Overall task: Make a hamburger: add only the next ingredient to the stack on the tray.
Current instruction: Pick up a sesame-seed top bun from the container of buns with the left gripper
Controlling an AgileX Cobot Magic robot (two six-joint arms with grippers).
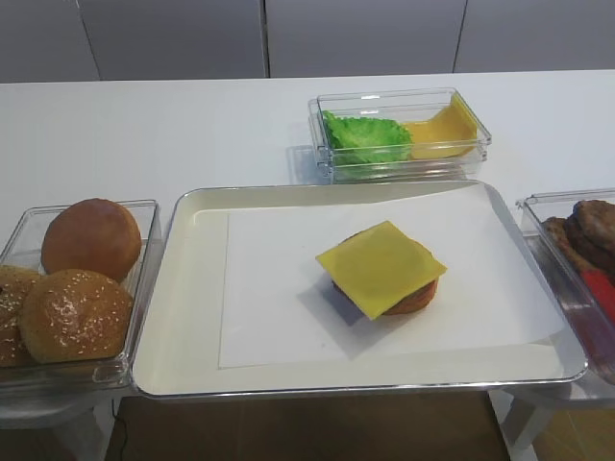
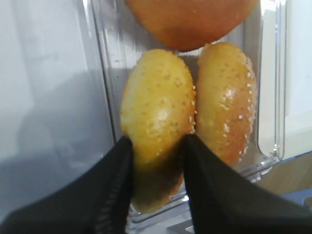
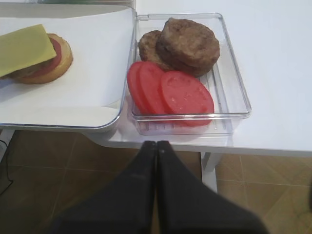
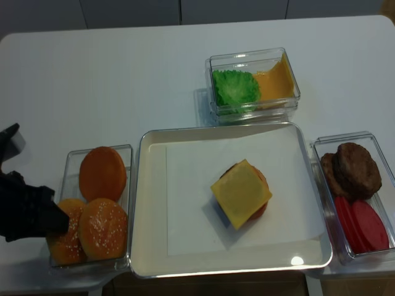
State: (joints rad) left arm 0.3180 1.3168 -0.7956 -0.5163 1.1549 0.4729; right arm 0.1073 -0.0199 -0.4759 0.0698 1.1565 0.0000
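In the left wrist view my left gripper [image 2: 156, 141] is shut on a sesame-speckled bun top [image 2: 156, 97], one finger pressed against each of its sides, inside the clear bun box. From above, that arm comes in from the left edge and the gripper [image 4: 58, 223] sits on the leftmost seeded bun top [image 4: 66, 243]. A second seeded bun [image 4: 103, 228] lies right beside it. The stack [image 4: 242, 192], a yellow cheese slice over patty and bun base, stands in the middle of the tray [image 4: 148, 203]. My right gripper [image 3: 156, 144] is shut and empty, just past the table's front edge.
A smooth brown bun [image 4: 102, 172] fills the far end of the bun box [image 4: 69, 161]. A clear box [image 4: 213, 61] behind the tray holds lettuce and cheese. Right of the tray, another box [image 3: 234, 87] holds patties and tomato slices.
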